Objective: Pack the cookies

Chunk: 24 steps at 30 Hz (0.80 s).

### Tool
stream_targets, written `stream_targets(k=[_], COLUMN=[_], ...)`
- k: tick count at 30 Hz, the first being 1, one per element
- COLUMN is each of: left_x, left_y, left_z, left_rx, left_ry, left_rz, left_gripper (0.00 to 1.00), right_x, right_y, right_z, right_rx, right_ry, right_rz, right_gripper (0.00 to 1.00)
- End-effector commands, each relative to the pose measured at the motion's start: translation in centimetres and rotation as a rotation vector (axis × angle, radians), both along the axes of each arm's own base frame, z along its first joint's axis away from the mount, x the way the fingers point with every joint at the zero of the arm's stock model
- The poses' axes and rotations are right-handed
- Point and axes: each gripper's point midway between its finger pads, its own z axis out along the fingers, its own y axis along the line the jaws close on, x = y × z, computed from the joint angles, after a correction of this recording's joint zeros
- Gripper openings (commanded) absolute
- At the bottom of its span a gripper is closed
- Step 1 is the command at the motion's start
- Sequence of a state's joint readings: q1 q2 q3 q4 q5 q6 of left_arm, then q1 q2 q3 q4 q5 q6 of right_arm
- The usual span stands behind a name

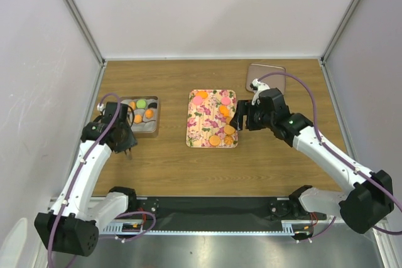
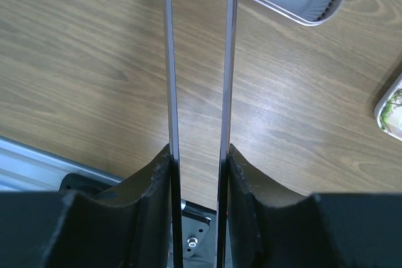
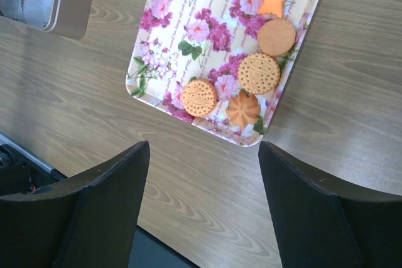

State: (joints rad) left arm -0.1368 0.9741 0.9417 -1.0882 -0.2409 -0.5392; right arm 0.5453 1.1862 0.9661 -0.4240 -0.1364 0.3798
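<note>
Cookies lie on the floral tray (image 1: 200, 131): orange ones (image 1: 215, 140) at its near end, pink ones (image 1: 196, 100) at the far end. The right wrist view shows several orange and tan cookies (image 3: 258, 73) near the tray's corner. My right gripper (image 1: 240, 119) (image 3: 202, 149) is open and empty, over the table beside the tray's right edge. A grey tin (image 1: 153, 127) at the left holds paper cups with green (image 1: 141, 103), orange and black cookies. My left gripper (image 1: 127, 144) (image 2: 198, 152) is shut on thin metal tongs (image 2: 171, 61); nothing is between their blades.
The tin's flat lid (image 1: 264, 75) lies at the far right of the table. White walls and metal posts enclose the table on three sides. The tin's corner (image 2: 301, 4) and the tray's edge (image 2: 392, 108) show in the left wrist view.
</note>
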Motion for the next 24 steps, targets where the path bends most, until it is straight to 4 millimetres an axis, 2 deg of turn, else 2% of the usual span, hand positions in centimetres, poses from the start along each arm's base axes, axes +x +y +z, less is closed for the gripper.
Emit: stream_targets(k=[1,24], left_x=[-0.5,0.0], left_y=[0.5,1.7], left_z=[-0.2,-1.8], left_rx=[-0.005,0.002], left_ry=[0.004,0.041], left_rz=[0.005,0.069], left_gripper=[0.36,0.40], right_x=[0.7,0.6], right_y=[-0.2,-0.6], right_z=[0.7,0.3], right_rx=[0.008,0.031], right_ry=[-0.046,-0.040], right_rz=[-0.001,0.001], right_gripper=[0.77,0.77])
